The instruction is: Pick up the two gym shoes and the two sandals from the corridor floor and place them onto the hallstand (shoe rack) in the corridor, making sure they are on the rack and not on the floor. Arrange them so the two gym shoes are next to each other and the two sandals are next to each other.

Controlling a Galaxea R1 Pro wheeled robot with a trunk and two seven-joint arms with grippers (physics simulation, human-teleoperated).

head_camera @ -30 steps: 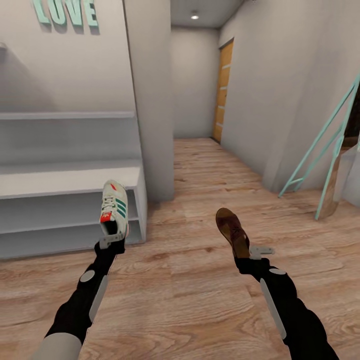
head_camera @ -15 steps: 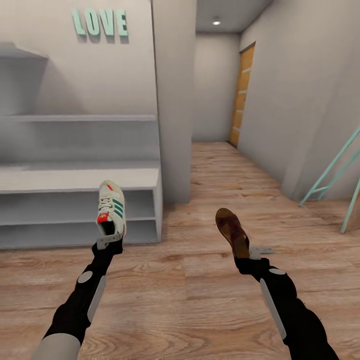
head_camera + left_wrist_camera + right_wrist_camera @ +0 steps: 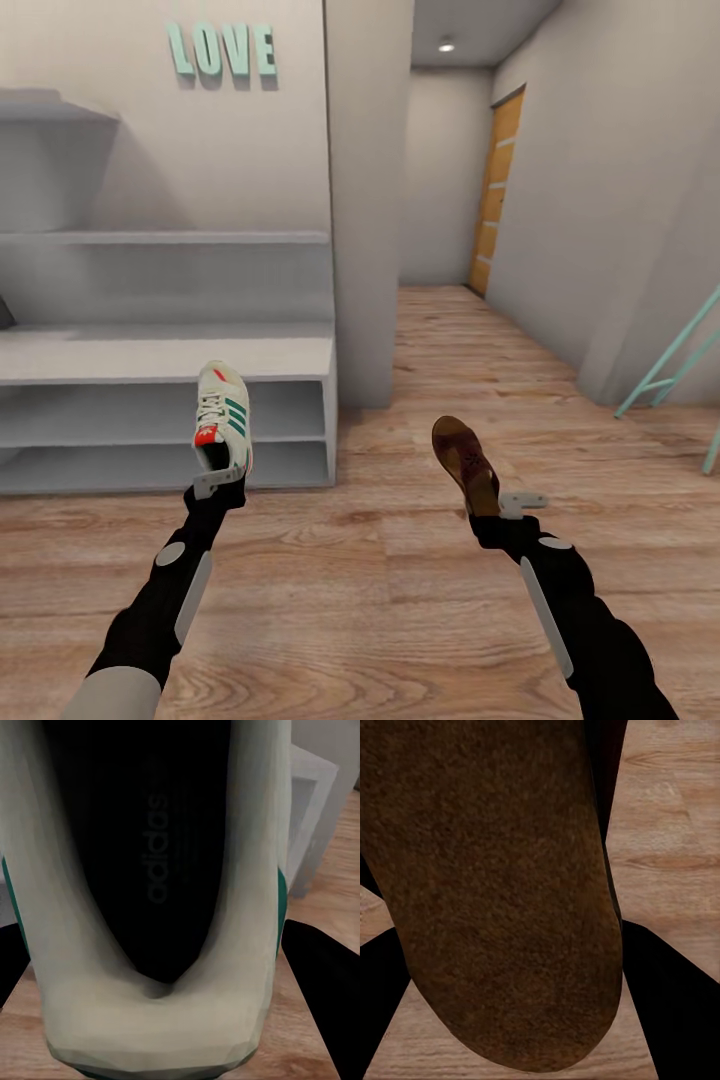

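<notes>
The left gripper had its jaws clamped on the heel of a gym shoe, held in the air before the hallstand; the right gripper pinched a sandal over the corridor floor. Both grips sat at the heels, so a jolt could lever either loose, and the sneaker's toe might catch the rack's edge.

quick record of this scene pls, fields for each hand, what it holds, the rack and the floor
left gripper: shut on a sneaker, held off the floor
right gripper: shut on a sandal, also lifted
shoe rack: ahead on the robot's left, the visible part of its flat top has a dark object at its far left
floor: wood planks
door: at the corridor's far end
</notes>
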